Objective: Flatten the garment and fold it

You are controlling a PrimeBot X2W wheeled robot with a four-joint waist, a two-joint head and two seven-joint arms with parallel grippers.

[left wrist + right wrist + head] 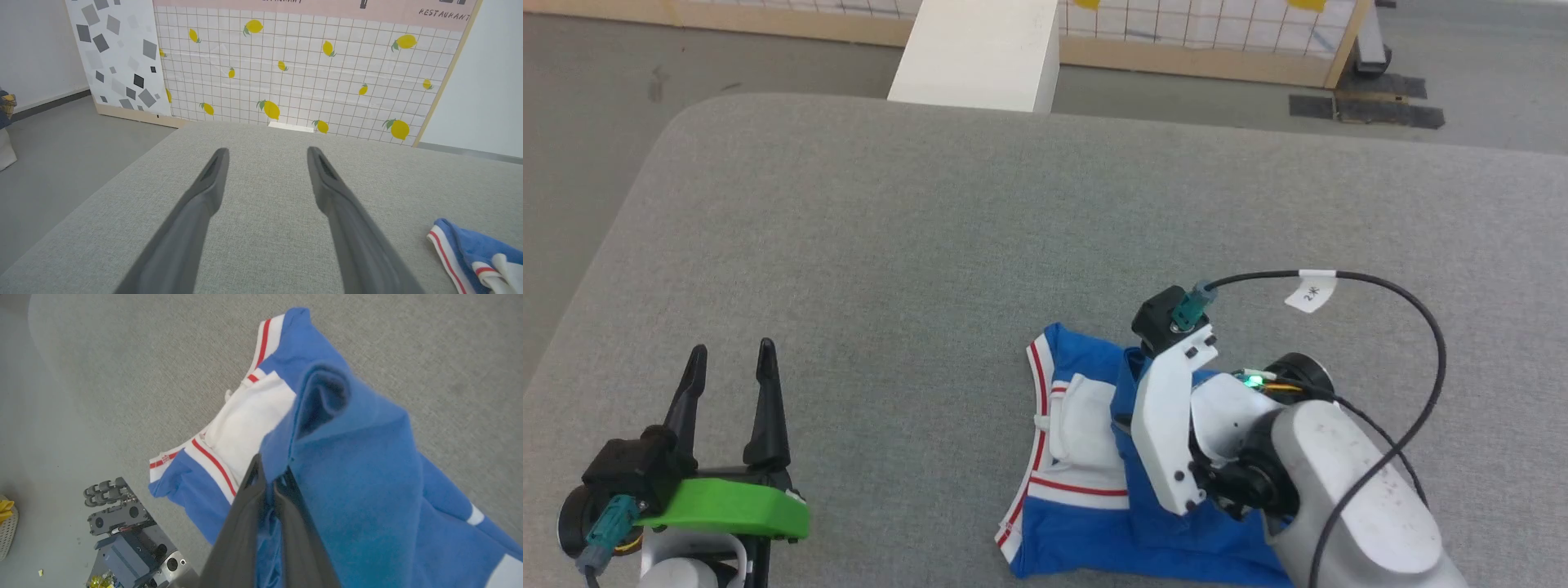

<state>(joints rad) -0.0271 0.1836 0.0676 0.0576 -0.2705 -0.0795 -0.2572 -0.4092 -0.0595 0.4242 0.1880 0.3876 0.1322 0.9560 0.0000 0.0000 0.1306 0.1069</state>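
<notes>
Crumpled blue garment (1094,531) with red-and-white trim on grey table (890,245), right arm (1339,474) bent over it, left claw (731,349) spread wide, well apart at lower left

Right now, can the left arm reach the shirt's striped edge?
Probably yes. The left claw is open over the bare grey surface, with nothing between it and the striped edge of the garment. The right claw is shut on blue fabric farther right, away from that edge.
</notes>
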